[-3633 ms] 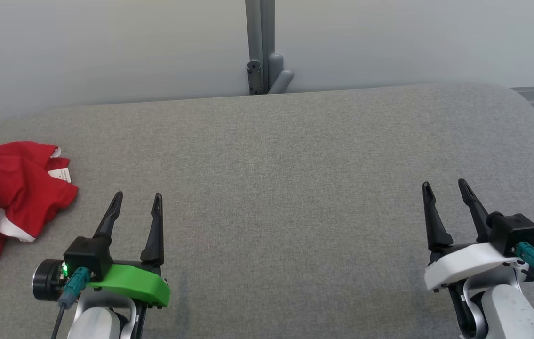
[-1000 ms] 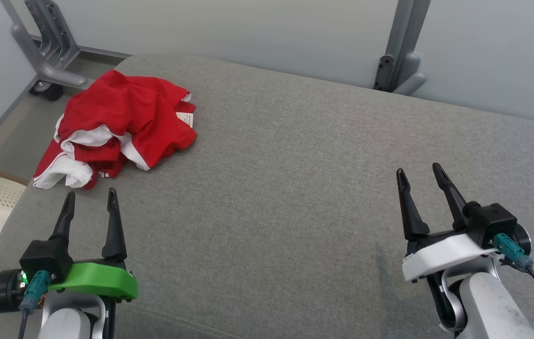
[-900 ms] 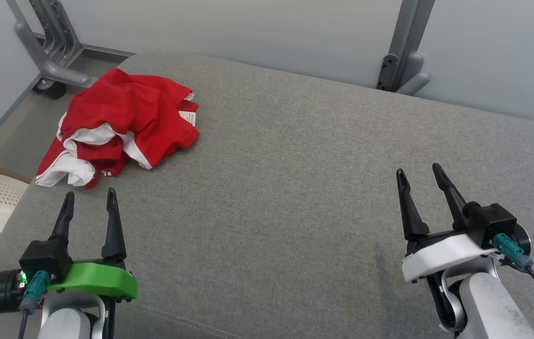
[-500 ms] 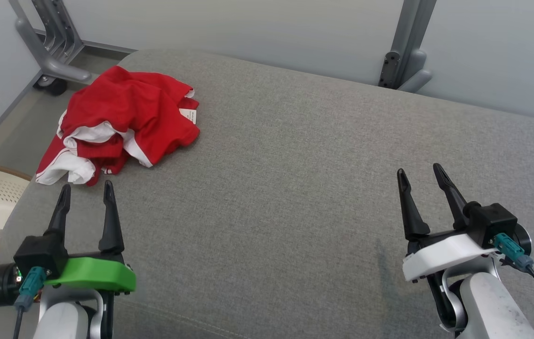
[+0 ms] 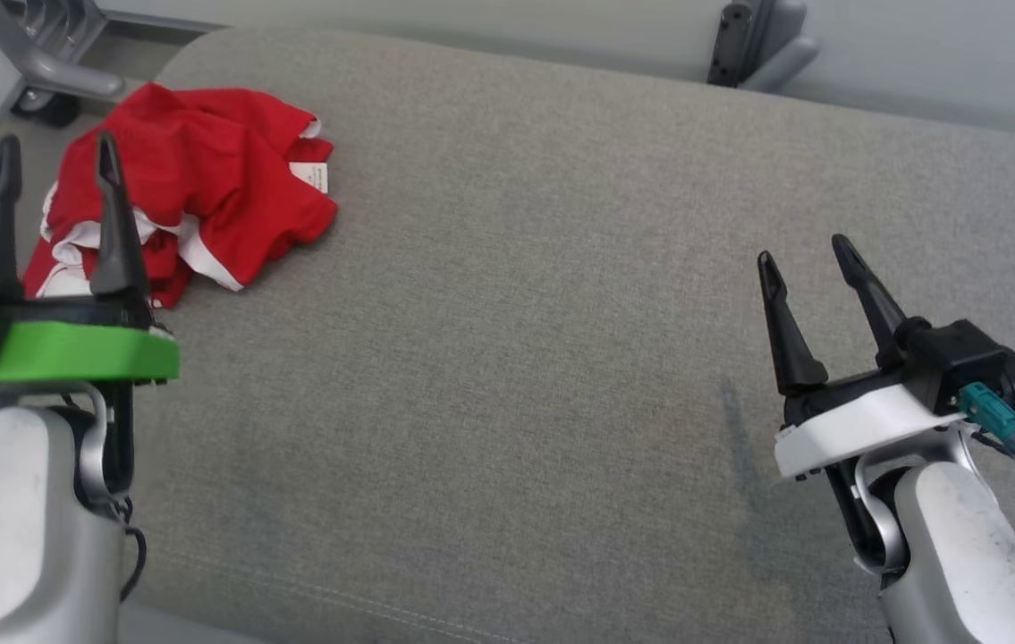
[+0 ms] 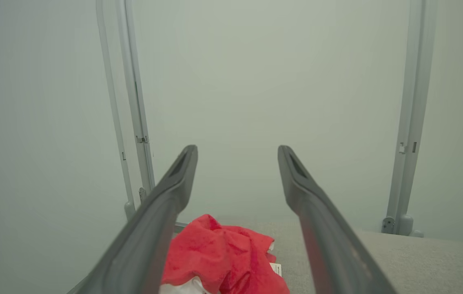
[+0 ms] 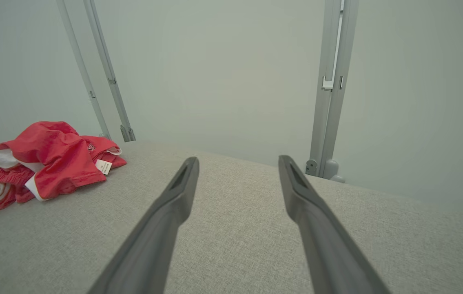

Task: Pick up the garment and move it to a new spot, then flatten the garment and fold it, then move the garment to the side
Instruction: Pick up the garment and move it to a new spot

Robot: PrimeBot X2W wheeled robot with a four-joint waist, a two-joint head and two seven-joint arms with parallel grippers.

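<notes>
From the head, the crumpled red fabric garment [image 5: 230,188] with white trim lies in a heap at the far left corner of the grey fabric-covered worktop [image 5: 516,313], close to its rounded edge, with a small white label [image 5: 310,176] showing on its right side. The left tool [image 5: 54,139] is raised in front of that heap, its two dark fingers spread and empty. The right tool [image 5: 803,249] hovers well apart over bare worktop at the right, released too, holding nothing.

Along the left tool [image 6: 236,149], the jaws stand wide apart and aim mostly at the pale wall. The garment [image 6: 219,253] sits low between the fingers, so the tool is high and level rather than pitched down at the cloth.

Along the right tool [image 7: 237,159], the fingers gape over the worktop [image 7: 235,245], and the garment [image 7: 56,159] is far off to the left.

The likely trouble is the grasp. A shallow pinch may catch only one loose layer, so the bundle could unroll or drag. Because the heap is so near the edge, a nudge could push it off onto the floor. Coming down too steeply could dig the fingertips into the soft worktop.
</notes>
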